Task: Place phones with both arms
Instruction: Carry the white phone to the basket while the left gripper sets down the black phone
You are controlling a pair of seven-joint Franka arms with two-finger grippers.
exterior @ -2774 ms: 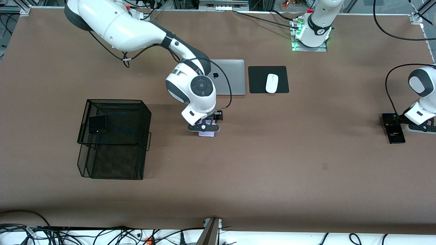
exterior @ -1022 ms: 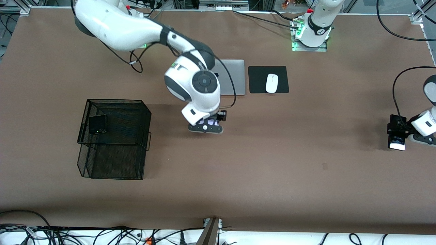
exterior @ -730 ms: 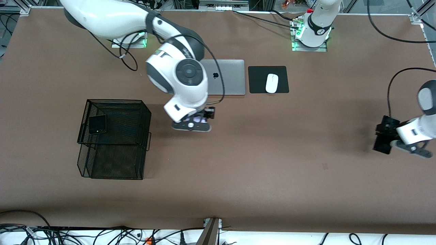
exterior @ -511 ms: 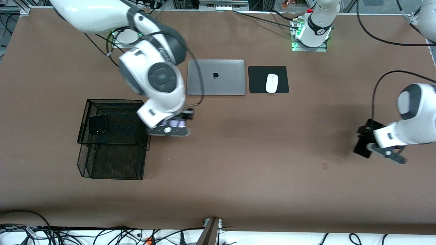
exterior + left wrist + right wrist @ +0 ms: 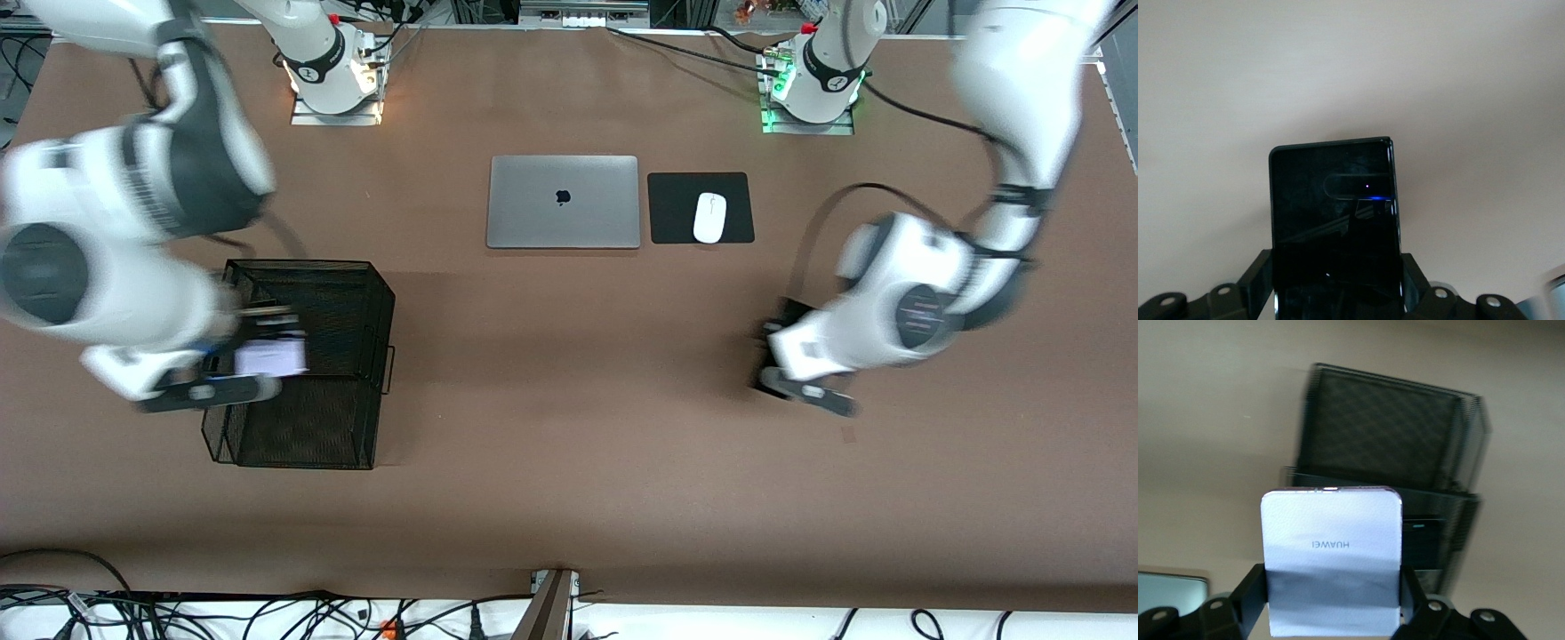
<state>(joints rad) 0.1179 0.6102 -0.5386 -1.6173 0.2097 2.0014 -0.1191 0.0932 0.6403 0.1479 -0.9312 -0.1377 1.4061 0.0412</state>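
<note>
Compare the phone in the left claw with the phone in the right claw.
The long black phone is dark and glossy; the lavender-white phone is pale, matte and marked HUAWEI.
The black phone looks long and slim, the lavender-white one short and squarish.
The left claw holds its phone over bare table; the right claw holds its phone over the mesh basket.
Both are clamped between the fingers.

We see the right gripper (image 5: 233, 373) holding the pale phone (image 5: 269, 358) over the mesh basket (image 5: 356, 293) at the right arm's end, the left gripper (image 5: 782, 369) holding the long slab phone (image 5: 1333, 213) over bare table (image 5: 569, 462), nearer the camera than the laptop (image 5: 563, 202) and mouse (image 5: 709, 217).
</note>
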